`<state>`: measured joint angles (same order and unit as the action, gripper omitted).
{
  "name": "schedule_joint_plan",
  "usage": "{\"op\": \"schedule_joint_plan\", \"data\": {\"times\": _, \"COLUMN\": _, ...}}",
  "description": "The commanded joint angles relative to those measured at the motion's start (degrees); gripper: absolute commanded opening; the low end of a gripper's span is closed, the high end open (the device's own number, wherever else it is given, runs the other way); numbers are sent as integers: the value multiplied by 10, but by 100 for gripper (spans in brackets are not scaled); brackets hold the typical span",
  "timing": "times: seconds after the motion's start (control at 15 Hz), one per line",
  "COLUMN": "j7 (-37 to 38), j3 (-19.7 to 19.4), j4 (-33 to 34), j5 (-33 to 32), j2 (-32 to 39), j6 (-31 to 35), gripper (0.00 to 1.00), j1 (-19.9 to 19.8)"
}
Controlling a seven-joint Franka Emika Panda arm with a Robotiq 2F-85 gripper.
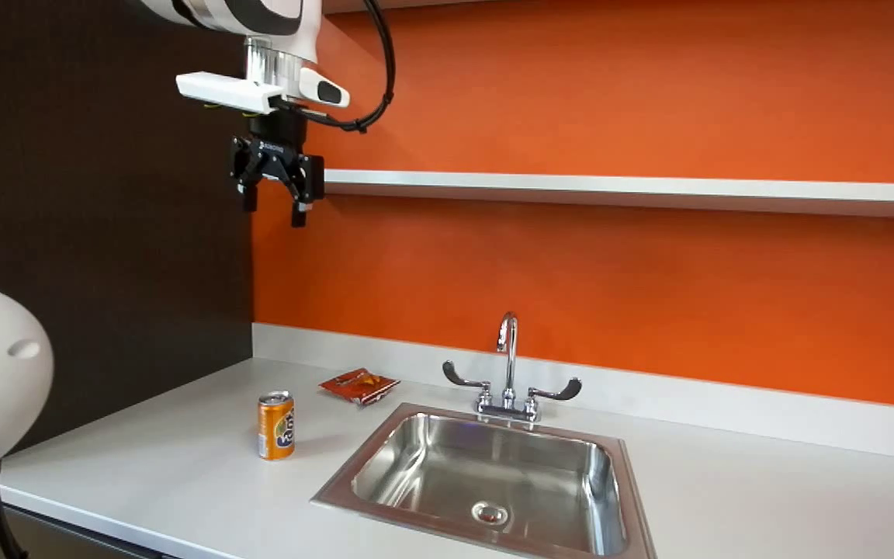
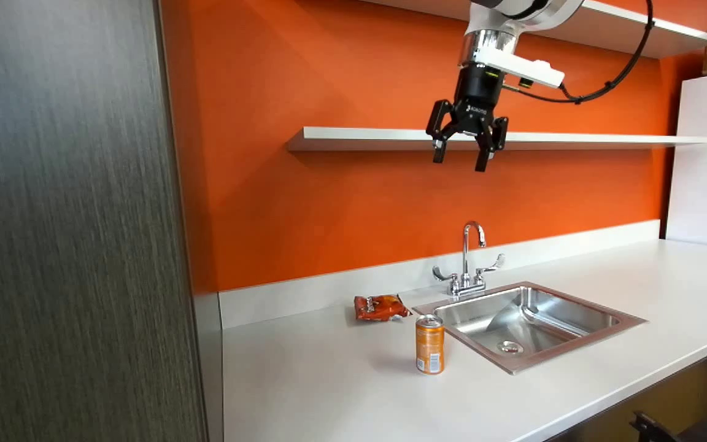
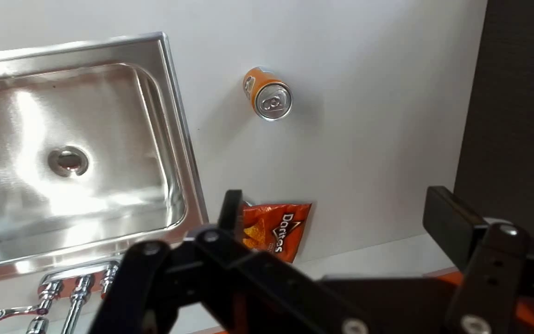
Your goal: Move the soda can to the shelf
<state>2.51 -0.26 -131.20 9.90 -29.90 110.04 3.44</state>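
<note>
The soda can [image 1: 275, 425] is a small orange cylinder standing upright on the white countertop. It also shows in an exterior view [image 2: 430, 347] and, seen from above with its silvery top, in the wrist view [image 3: 269, 95]. The shelf [image 1: 618, 185] is a long thin white board on the orange wall, also in an exterior view [image 2: 599, 140]. My gripper [image 1: 274, 211] is open and empty, high above the countertop at about the shelf's height in both exterior views [image 2: 459, 162]. In the wrist view its fingers [image 3: 339, 213] are wide apart, and the can lies beyond them.
A steel sink [image 1: 393, 427] with a faucet [image 1: 509, 349] is set in the countertop [image 1: 183, 473] beside the can. A red-orange Doritos packet [image 3: 278, 227] lies near the backsplash. A dark panel [image 1: 105, 194] stands at one end. A second white shelf [image 2: 636, 27] is higher up.
</note>
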Motion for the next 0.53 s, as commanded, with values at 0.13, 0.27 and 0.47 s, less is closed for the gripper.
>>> {"op": "schedule_joint_plan", "data": {"times": 0.13, "j7": 20, "j3": 26, "j4": -63, "j5": -14, "j2": -8, "j6": 50, "gripper": 100, "j1": -10}}
{"op": "schedule_joint_plan", "data": {"times": 0.27, "j7": 23, "j3": 32, "j4": -88, "j5": -16, "j2": -6, "j6": 65, "gripper": 100, "j1": -7}}
{"op": "schedule_joint_plan", "data": {"times": 0.47, "j7": 22, "j3": 41, "j4": -123, "j5": -16, "j2": 6, "j6": 91, "gripper": 100, "j1": -2}}
